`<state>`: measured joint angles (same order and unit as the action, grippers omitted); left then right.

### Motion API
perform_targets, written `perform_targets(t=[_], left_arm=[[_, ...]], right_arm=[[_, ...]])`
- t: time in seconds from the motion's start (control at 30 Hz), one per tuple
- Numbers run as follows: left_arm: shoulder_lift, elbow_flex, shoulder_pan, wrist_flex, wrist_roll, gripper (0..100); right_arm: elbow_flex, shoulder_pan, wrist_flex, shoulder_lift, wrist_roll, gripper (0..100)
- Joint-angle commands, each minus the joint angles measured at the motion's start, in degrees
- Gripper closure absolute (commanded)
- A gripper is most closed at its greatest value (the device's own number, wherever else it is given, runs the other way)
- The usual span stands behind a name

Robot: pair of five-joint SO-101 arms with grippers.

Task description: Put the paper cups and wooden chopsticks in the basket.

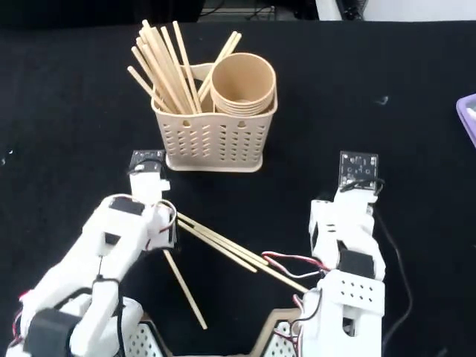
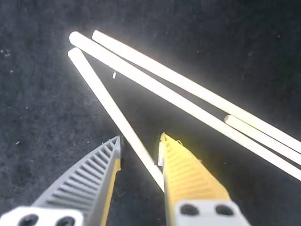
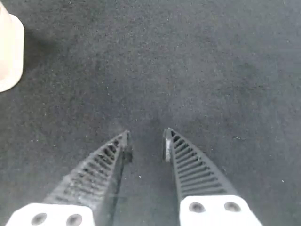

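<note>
A cream slotted basket (image 1: 216, 141) stands at the back middle of the table. It holds a stack of paper cups (image 1: 243, 82) and a bundle of wooden chopsticks (image 1: 167, 71). Several loose chopsticks (image 1: 223, 242) lie on the black cloth between the arms, and one (image 1: 186, 290) lies apart, nearer the front. My left gripper (image 2: 139, 143) is open low over that single chopstick (image 2: 110, 106), which runs between its fingers, close to the yellow finger (image 2: 181, 169). Three chopsticks (image 2: 188, 87) lie beside it. My right gripper (image 3: 146, 139) is open over bare cloth with nothing between its fingers.
A purple object (image 1: 468, 115) pokes in at the table's right edge. The basket's corner (image 3: 7, 52) shows ahead of the right gripper. The right arm (image 1: 346, 238) stands to the right of the loose chopsticks, with red and black wires (image 1: 294, 260) trailing near them.
</note>
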<state>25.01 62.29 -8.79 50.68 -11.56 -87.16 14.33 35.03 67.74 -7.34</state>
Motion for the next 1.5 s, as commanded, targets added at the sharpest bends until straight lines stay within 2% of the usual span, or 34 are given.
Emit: perform_targets(t=[0.0, 0.07, 0.47, 0.73, 0.8, 0.97, 1.03, 1.17, 1.33, 1.47], left_arm=[[-3.2, -4.3, 0.4, 4.3, -0.2, 90], [-3.2, -6.4, 0.4, 6.2, -0.2, 98], [-3.2, -18.9, 0.7, 15.8, -0.5, 97], [-3.4, -20.7, -2.7, 16.2, -1.2, 97], [-3.3, -21.1, -2.6, 15.7, -5.4, 97], [-3.8, -19.2, -3.0, 13.1, -26.7, 96], [-3.7, -17.6, -3.9, 10.1, -30.9, 94], [-3.5, -15.6, -6.5, 3.6, -25.8, 97], [-3.2, -12.9, -6.5, 1.0, -16.8, 97], [-3.2, -12.2, -4.8, 1.1, -16.4, 97]], right_arm=[[0.1, 0.8, -1.2, 0.9, -0.2, 87.9], [0.1, 0.8, -1.2, 0.9, -0.2, 87.9], [-0.5, 0.8, -1.7, 0.9, -0.2, 87.9], [-0.5, 0.7, -1.7, 0.9, -0.2, 87.9], [-0.5, 0.7, -1.7, 0.9, -0.2, 87.9], [-0.5, 0.7, -1.7, 0.9, -0.2, 87.9], [-0.5, 0.7, -1.7, 0.9, -0.2, 87.9], [-0.5, 0.7, -1.7, 0.9, -0.2, 87.9], [-0.6, 0.7, -1.7, 0.9, -0.2, 87.9], [-0.6, 0.7, -1.7, 0.9, -0.2, 87.9]])
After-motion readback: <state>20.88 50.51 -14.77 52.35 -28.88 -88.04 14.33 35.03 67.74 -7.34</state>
